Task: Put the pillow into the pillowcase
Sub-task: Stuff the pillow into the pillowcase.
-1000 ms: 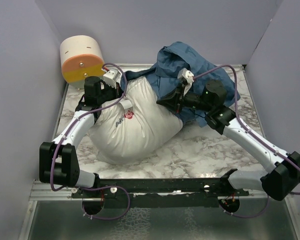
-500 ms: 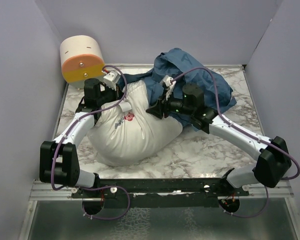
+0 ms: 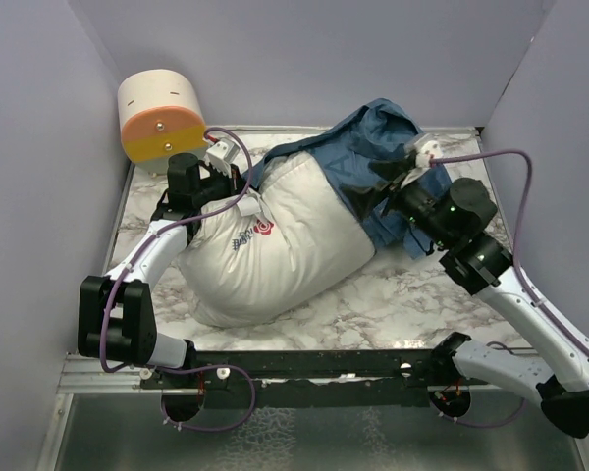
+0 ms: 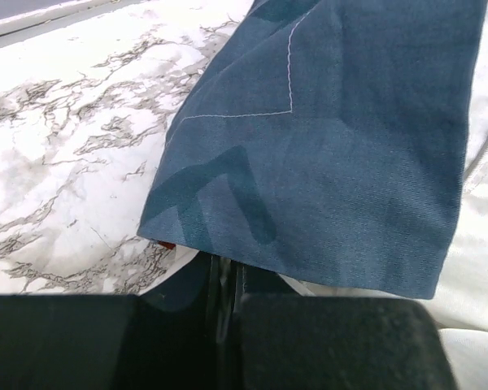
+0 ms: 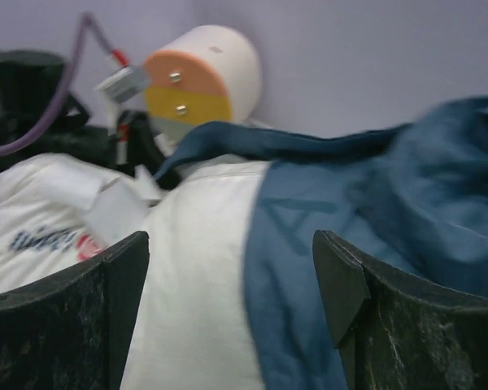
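While left fingers (image 4: 226, 325) clamp dark blue fabric pillowcase (image 4: 333, 146), right fingers (image 3: 388, 188) gape empty; unheld there, it may slip off plump white pillow (image 3: 275, 245) before them.

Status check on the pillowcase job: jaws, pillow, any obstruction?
Left gripper jaws shut on pillowcase edge. Right gripper jaws open, empty. Pillow mostly bare, case over its far end only. Cream cylinder in far-left corner, apart from the work.
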Action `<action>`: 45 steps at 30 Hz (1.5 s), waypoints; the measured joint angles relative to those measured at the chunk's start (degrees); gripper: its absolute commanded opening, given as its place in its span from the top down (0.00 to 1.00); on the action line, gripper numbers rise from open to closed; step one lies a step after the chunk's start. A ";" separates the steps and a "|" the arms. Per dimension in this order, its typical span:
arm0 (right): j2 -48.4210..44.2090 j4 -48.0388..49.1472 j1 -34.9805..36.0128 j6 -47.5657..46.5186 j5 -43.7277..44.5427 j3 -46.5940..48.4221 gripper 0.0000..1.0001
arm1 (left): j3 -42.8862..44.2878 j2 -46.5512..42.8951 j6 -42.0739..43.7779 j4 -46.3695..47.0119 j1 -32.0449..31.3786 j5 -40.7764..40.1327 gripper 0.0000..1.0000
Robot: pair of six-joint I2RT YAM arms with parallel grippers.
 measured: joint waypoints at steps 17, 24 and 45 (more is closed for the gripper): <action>-3.65 0.59 -23.56 9.60 17.14 -11.21 0.27 | 0.00 0.04 -0.02 0.02 -0.09 0.15 1.00; 5.05 4.74 -27.06 9.11 22.58 -10.73 0.96 | 0.00 0.04 -0.04 0.07 -0.09 0.20 1.00; 13.62 10.73 -48.39 22.69 2.93 -0.31 0.00 | 0.00 0.04 -0.94 0.76 -0.13 1.11 1.00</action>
